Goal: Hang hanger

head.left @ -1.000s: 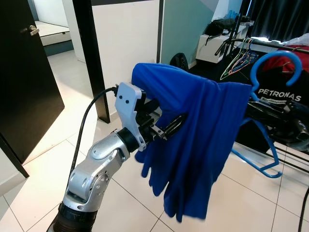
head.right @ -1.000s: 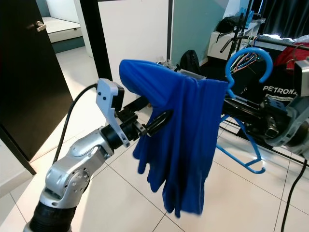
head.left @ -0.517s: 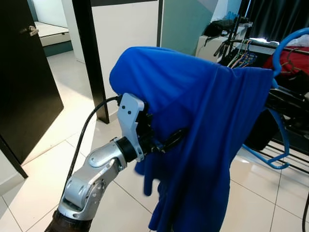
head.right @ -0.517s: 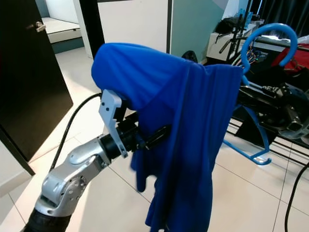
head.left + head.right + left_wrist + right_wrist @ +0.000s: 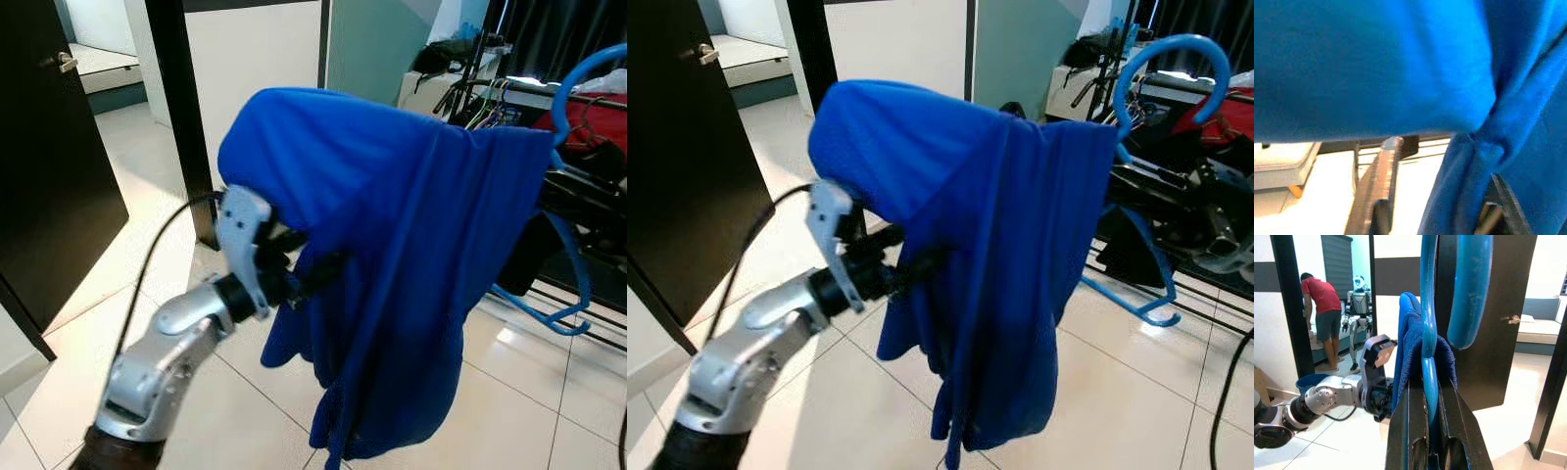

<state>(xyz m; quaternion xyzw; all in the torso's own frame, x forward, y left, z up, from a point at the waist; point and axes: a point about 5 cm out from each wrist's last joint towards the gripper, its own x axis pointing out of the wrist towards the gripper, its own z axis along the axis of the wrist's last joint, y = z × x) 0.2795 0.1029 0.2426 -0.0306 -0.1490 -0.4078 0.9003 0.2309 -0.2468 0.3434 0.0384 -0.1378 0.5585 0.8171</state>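
A blue garment is draped over a blue plastic hanger, whose hook sticks up at the right and whose lower bar shows beneath. My right gripper is shut on the hanger's shaft just under the hook, holding it at chest height. My left gripper reaches in under the draped cloth from the left. In the left wrist view its fingers stand apart, with a hanging fold of the garment between them.
A black door and a dark pillar stand to the left. A clothes rack with hangers and a red garment is behind at the right. A person in a red shirt and another robot are across the room. The floor is tiled.
Over the last second the hanger and garment rose and came closer. In the last half second my left arm shifted a little to the left, blurred, and the garment's hem swung.
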